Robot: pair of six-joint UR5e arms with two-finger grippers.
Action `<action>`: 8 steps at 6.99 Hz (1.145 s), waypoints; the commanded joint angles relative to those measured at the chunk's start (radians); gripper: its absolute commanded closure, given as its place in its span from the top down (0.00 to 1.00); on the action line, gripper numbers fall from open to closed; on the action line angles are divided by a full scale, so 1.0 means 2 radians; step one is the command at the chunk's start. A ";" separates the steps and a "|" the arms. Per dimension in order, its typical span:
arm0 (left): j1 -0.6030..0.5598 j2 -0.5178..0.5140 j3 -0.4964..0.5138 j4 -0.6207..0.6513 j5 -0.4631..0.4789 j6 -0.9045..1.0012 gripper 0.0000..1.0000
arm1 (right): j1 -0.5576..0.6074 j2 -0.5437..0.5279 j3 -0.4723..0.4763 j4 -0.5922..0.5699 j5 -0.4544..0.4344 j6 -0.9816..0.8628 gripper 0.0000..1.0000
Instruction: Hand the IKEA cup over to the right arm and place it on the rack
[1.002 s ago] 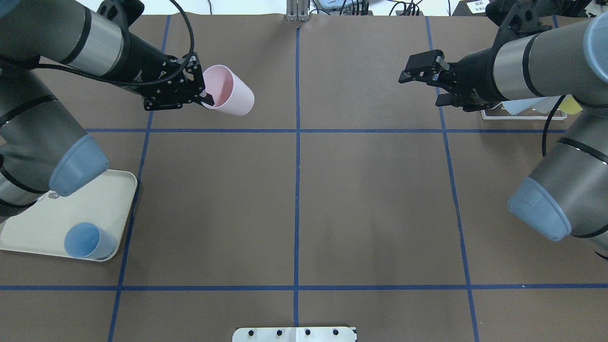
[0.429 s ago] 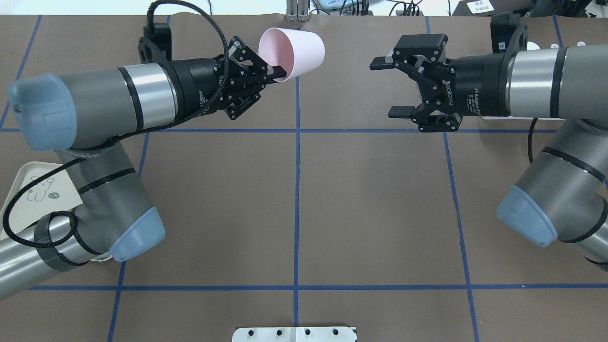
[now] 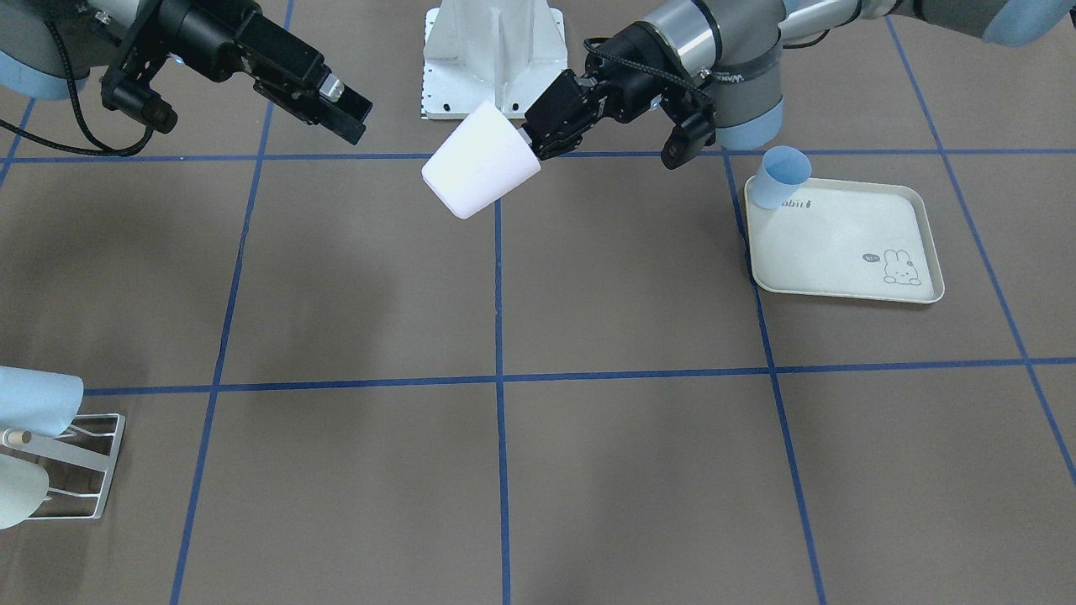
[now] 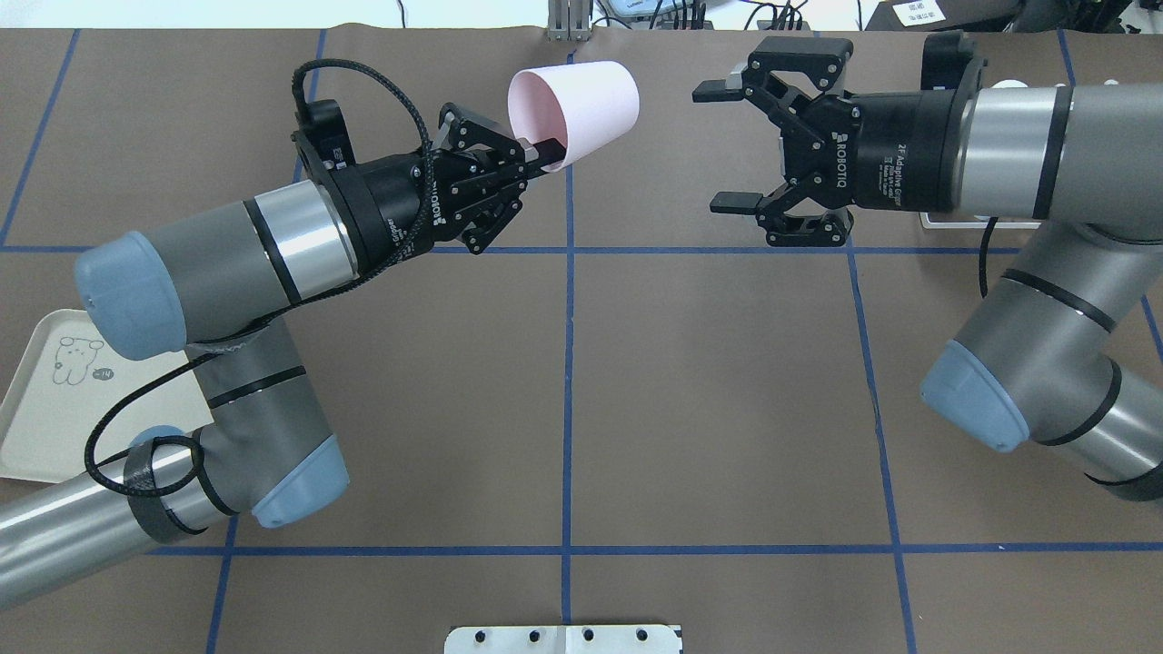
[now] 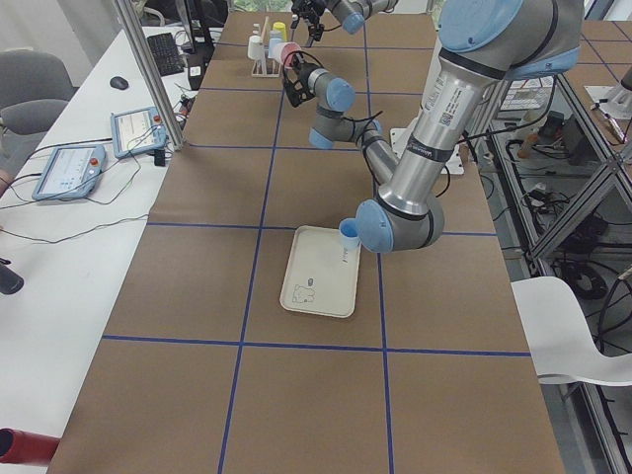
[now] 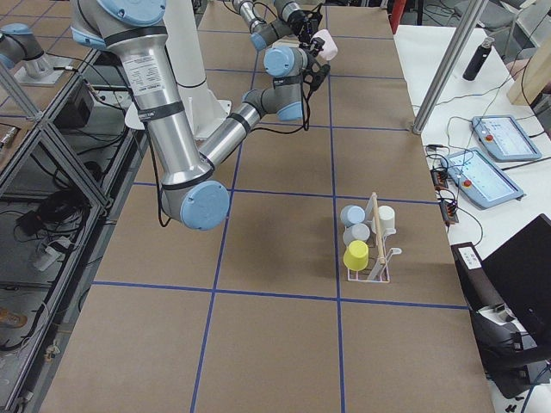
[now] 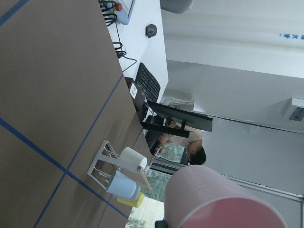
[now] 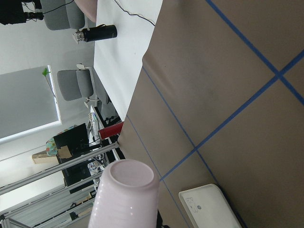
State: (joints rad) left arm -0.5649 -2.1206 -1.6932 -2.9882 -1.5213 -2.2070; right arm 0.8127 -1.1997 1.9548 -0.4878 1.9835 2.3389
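The pale pink IKEA cup (image 4: 581, 104) hangs on its side above the table's far middle, base pointing at the right arm. My left gripper (image 4: 542, 150) is shut on its rim, one finger inside and one outside. In the front-facing view the cup (image 3: 479, 172) tilts down from the left gripper (image 3: 538, 139). My right gripper (image 4: 718, 145) stands open a short way from the cup's base, jaws wide and empty. The right wrist view shows the cup's base (image 8: 126, 194) ahead. The white rack (image 6: 370, 245) holds several cups at the table's right end; it also shows as the rack (image 3: 67, 462).
A cream rabbit-print tray (image 3: 849, 252) lies on the robot's left side with a blue cup (image 3: 782, 176) at its corner. In the overhead view the left arm covers much of the tray (image 4: 45, 409). A white mounting base (image 3: 496, 50) stands near the robot.
The left arm swung the pink cup from the table's left toward the far middle. The right gripper turned and moved left toward the cup, jaws wide.
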 commanded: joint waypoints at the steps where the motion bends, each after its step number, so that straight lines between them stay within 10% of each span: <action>1: 0.011 -0.002 0.013 -0.038 0.009 0.000 0.00 | -0.009 0.015 -0.008 0.004 -0.005 0.033 1.00; 8: 0.042 -0.014 0.011 -0.041 0.010 0.005 0.00 | -0.025 0.015 -0.011 0.004 -0.012 0.034 1.00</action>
State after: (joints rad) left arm -0.4806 -2.1418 -1.6693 -3.0695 -1.5018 -2.1966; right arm 0.7682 -1.1699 1.9328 -0.4801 1.9628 2.4068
